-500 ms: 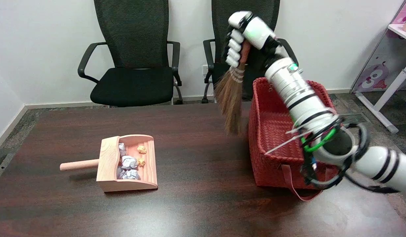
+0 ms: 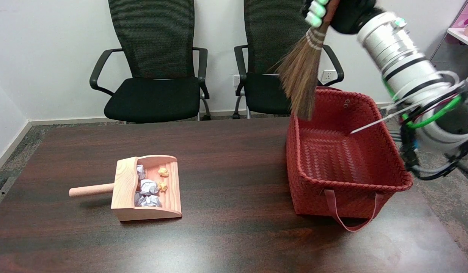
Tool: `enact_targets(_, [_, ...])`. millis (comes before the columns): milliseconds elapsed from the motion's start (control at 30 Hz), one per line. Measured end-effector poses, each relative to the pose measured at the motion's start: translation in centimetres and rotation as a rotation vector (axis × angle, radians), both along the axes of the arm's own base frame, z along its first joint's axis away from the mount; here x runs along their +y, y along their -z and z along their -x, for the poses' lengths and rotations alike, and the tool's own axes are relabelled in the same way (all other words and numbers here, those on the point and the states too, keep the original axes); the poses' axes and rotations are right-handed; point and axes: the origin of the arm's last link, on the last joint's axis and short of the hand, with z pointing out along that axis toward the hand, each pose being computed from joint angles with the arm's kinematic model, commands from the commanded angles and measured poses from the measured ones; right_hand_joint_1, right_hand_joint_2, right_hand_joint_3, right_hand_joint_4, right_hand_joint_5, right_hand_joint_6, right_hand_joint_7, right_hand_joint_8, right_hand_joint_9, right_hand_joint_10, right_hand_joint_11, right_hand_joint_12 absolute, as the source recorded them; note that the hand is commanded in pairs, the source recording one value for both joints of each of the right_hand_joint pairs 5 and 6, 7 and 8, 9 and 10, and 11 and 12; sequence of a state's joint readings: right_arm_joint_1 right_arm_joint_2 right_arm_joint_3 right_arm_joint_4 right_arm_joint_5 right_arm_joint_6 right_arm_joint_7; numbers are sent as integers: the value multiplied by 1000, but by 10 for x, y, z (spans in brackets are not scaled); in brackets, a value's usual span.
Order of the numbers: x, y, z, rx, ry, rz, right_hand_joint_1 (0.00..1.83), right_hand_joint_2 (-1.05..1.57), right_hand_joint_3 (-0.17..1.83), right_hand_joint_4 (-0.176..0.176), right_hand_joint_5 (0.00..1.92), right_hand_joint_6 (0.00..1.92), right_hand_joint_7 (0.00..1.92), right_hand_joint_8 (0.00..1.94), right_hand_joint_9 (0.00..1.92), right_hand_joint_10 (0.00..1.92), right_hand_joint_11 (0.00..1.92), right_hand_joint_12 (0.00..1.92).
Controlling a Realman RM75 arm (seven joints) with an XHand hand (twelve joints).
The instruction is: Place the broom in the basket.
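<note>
My right hand [image 2: 325,9] is at the top edge of the head view, partly cut off, gripping the handle of the broom [image 2: 300,76]. The broom's brown bristles hang down, their tips just over the far left rim of the red woven basket [image 2: 401,178]. The basket stands on the table's right side, and I see nothing inside it. My right arm [image 2: 404,64] comes in from the right, above the basket's far right corner.
A wooden dustpan [image 2: 169,206] with several crumpled paper balls lies at the left of the dark table [image 2: 234,235]. Two black office chairs [image 2: 154,87] stand behind the table. A red strap [image 2: 351,223] hangs from the basket's front.
My right hand has lifted the broom up and to the right. The bristles went from hanging beside the basket's left wall to hanging over its far left rim. My forearm no longer covers the basket.
</note>
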State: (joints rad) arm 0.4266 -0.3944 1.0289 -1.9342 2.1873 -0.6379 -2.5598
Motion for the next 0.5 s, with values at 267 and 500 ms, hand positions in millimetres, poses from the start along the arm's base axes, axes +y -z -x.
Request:
enact_targets(267, [10,-21,-9,-12,17,57,737,1571,1669,26,1920,1920,1920,1920,1920,1920,1920,1920])
enact_targets(500, [19,-31,7,0,63,112,735,1571,1688,23,1920,1920,1920,1920,1920,1920,1920,1920])
